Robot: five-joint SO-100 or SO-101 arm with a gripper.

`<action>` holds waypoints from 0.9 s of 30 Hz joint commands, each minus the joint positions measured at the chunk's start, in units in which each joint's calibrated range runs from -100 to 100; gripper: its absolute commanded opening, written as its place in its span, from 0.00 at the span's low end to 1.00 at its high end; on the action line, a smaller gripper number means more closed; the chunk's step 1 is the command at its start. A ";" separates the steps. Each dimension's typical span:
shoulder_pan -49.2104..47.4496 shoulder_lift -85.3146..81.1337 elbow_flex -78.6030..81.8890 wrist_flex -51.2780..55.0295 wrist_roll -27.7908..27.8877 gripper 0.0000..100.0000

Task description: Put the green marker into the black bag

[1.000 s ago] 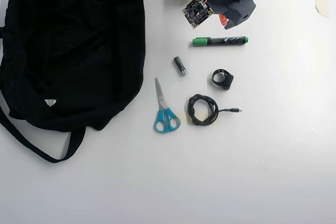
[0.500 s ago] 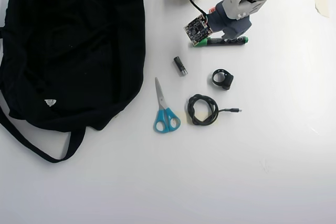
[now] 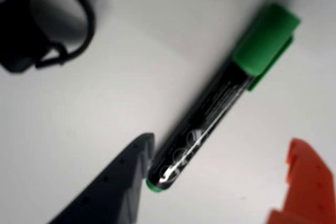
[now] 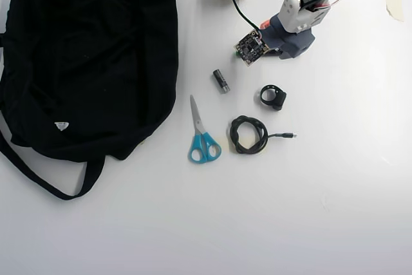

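STEP: reaching to grasp | green marker (image 3: 220, 98) lies on table, hidden under the arm in overhead view | jaws wide, dark one touching its green end | NEXT: close, lift, carry left to black bag (image 4: 84, 56)

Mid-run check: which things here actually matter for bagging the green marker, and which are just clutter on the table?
Belongs to the job:
green marker, lying between the open gripper fingers in the wrist view
black bag, at left in the overhead view

Just lying about:
scissors
battery
coiled cable
black ring clip
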 commanded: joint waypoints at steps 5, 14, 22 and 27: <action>-2.28 -1.37 1.70 -0.95 -26.92 0.33; -3.70 -0.37 0.71 -1.04 -36.41 0.32; -3.25 -0.37 1.61 -0.52 -35.36 0.32; -0.86 -0.45 1.34 -0.26 -34.94 0.32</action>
